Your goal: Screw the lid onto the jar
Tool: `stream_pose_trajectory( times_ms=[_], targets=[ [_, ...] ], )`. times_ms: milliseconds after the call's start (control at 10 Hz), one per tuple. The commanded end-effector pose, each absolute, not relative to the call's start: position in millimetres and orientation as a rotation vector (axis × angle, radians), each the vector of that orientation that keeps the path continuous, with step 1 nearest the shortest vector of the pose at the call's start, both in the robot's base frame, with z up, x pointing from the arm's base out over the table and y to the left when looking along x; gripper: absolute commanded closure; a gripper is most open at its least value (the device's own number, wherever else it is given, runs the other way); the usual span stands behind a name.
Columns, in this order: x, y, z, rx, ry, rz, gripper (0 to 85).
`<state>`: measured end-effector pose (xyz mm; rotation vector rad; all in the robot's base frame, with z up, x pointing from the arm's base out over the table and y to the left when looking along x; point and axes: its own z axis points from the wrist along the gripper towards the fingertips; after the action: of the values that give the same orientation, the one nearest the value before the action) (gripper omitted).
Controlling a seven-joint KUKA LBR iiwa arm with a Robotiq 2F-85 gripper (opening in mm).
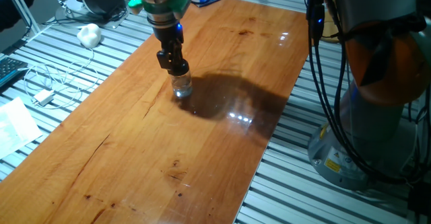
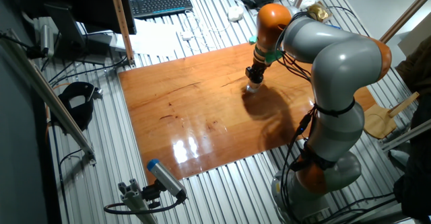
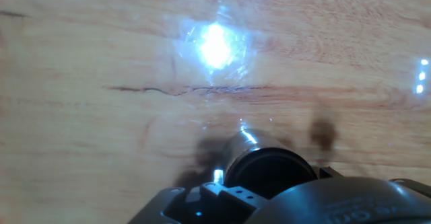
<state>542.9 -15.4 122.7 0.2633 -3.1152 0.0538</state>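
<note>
The small clear glass jar (image 1: pixel 182 87) stands upright on the wooden tabletop (image 1: pixel 202 150), left of the middle. My gripper (image 1: pixel 178 69) points straight down right on top of it, its black fingers shut around the dark lid (image 3: pixel 269 173) at the jar's mouth. In the hand view the lid shows as a glossy dark round rim at the bottom of the frame, partly hidden by the gripper body. The other fixed view shows the jar (image 2: pixel 253 87) under the gripper (image 2: pixel 255 77) at the far side of the board. How far the lid is seated on the jar is hidden.
A white lumpy ball (image 1: pixel 89 34) lies on the slatted metal bench to the left. White cables (image 1: pixel 47 83) and a paper sheet (image 1: pixel 13 126) are also there. The robot base (image 1: pixel 377 116) stands at the right, and a keyboard (image 2: pixel 160 4) lies beyond the board.
</note>
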Motion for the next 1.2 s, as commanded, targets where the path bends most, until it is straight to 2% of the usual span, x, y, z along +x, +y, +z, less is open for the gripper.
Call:
stream_pose_trajectory(
  times_ms=[0,300,400,1100],
  targets=[
    [542.8,-15.4,122.8,0.24,-3.117,0.058,34.0],
    [541.9,-16.3,122.5,0.1,-3.115,0.066,34.0],
    [540.8,-17.7,121.7,0.067,-3.12,0.062,51.0],
    [539.5,-19.2,122.0,-0.136,-3.126,0.058,51.0]
  ],
)
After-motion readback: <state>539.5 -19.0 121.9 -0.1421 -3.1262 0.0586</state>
